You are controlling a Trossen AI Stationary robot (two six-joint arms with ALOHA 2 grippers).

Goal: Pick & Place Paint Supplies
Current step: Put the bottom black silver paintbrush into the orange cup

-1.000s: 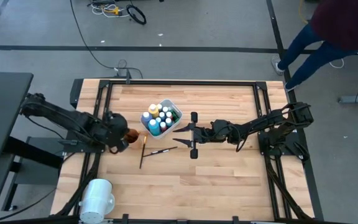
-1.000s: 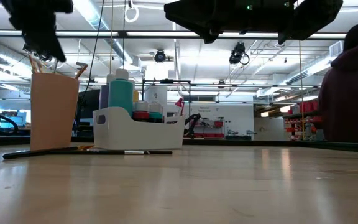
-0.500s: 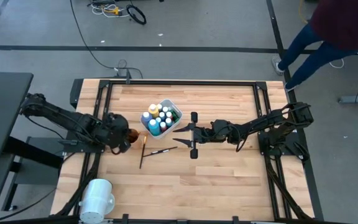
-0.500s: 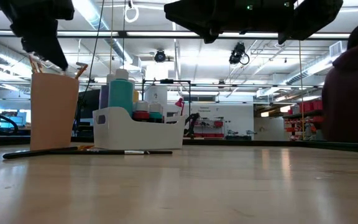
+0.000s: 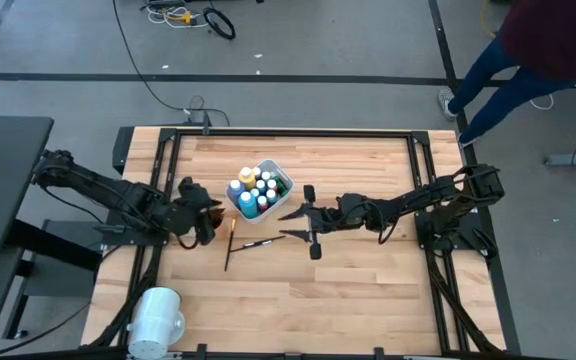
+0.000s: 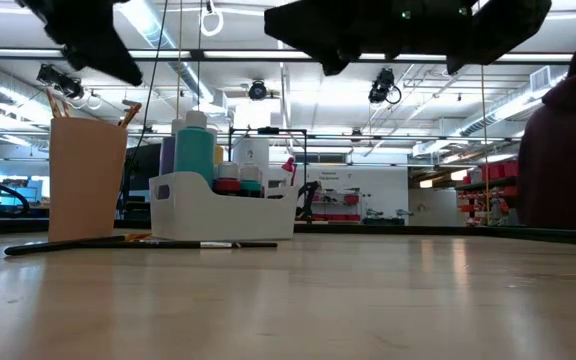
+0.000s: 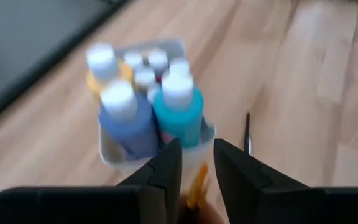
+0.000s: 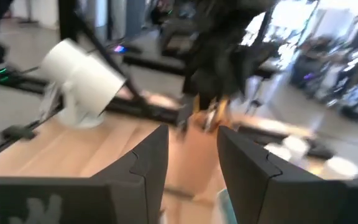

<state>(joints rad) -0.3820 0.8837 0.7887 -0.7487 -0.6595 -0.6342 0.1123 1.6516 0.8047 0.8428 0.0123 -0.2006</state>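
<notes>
I have the left end effector [image 5: 208,208] narrowly parted above the brown cup [image 6: 87,178], the right end effector [image 5: 296,224] gaping empty beside the tub [image 5: 282,179].

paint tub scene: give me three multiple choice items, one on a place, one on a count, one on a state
1. Where is the tan cup relative to the white tub in the high view?
A. on the left arm's side of it
B. on the right arm's side of it
C. inside it

2. How many brushes lie flat on the table?
A. none
B. two
C. five

3. What do the right gripper fingers hold?
A. a paint bottle
B. a brush
C. nothing

Key: 1 A, the cup stands beside the left gripper. 2 B, two dark brushes lie below the tub in the high view. 3 C, the right wrist view shows an empty gap between the fingers.
</notes>
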